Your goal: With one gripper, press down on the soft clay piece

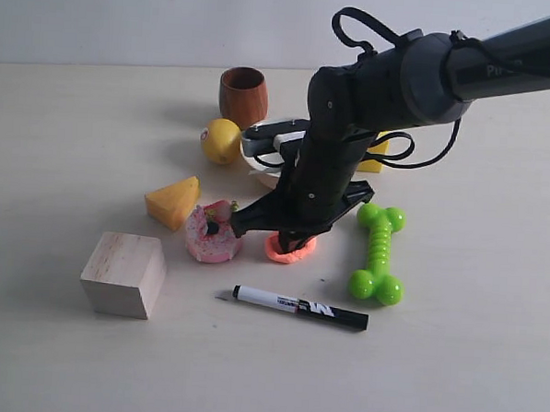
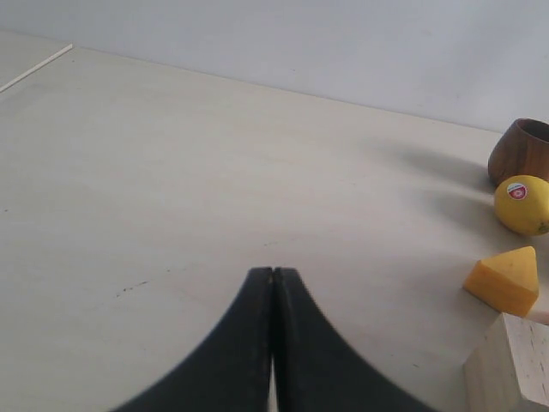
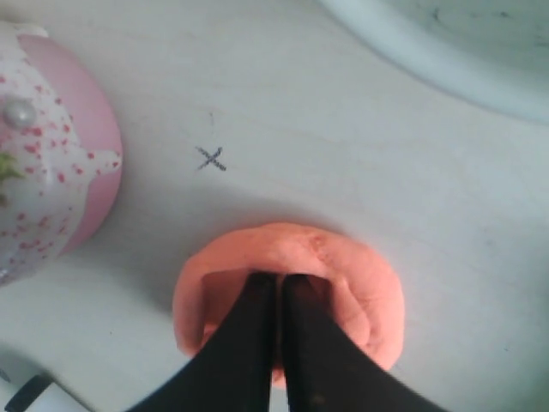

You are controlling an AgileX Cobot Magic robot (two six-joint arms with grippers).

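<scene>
A: Clay, where?
B: Flat on bench (image 1: 470, 364): soft clay piece (image 3: 360, 292), betw. pink cake toy (image 1: 212, 235) & green bone toy (image 1: 379, 253). Pressed together, tips sunk in its top: right gripper (image 3: 280, 287).
A: Handling?
B: Looks soft, dents easily, prob. sticky. No grasp needed, just push at centre. Also closed, empty: left gripper (image 2: 272, 275).
A: Any text?
B: Logo on marker (image 1: 299, 307) & lemon sticker (image 2: 517, 190) too small to read. Pencilled "X" (image 3: 211, 159) on bench.

Partly hidden under right gripper (image 1: 289, 243): soft clay piece (image 1: 303, 254); wooden block (image 2: 513, 367) cut by frame edge.
</scene>
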